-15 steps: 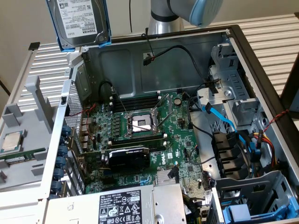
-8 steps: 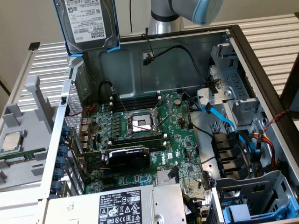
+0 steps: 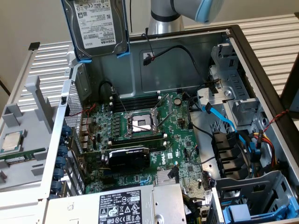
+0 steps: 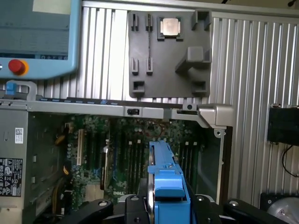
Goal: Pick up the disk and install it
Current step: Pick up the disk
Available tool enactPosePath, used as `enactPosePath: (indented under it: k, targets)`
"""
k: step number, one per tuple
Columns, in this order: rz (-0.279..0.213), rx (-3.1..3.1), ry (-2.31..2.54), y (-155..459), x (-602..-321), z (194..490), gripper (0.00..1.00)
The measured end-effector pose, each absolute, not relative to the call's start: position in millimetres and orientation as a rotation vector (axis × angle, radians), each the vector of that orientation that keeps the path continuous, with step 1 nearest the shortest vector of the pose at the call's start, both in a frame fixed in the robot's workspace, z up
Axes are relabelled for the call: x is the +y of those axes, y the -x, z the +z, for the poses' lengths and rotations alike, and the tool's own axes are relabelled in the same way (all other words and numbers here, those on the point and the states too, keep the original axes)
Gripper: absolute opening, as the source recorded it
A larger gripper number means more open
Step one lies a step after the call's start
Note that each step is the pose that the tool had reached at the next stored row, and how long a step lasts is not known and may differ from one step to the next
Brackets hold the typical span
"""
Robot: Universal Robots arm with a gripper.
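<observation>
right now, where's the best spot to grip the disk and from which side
At its upper end, from above, pinching across its thin thickness. The disk hangs upright over the open case, label outward, its blue carrier frame edge-on inside the gripper. That probably leaves the lower end and frame rails free for a bay.

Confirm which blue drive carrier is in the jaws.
The white-labelled disk, held above the case at the exterior view's top left. The other blue carrier sits inside it at the exterior view's lower right.
</observation>
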State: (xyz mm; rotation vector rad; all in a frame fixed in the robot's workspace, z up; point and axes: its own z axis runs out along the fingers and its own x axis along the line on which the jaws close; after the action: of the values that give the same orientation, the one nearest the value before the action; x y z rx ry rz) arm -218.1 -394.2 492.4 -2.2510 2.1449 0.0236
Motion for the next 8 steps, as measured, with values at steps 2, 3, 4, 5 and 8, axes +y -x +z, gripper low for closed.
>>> enactPosePath:
  k: [2, 3, 4, 5, 8]
  targets:
    - [0.025, 2.145, 2.25, 213.4, -398.9, 492.5, 0.37]
    - [0.025, 2.144, 2.25, 210.9, -401.5, 492.5, 0.37]
    - [0.026, 2.144, 2.25, 208.3, -404.0, 492.5, 0.37]
    - [0.026, 2.144, 2.25, 206.0, -406.4, 492.5, 0.37]
    - [0.027, 2.143, 2.249, 198.9, -414.0, 492.4, 0.37]
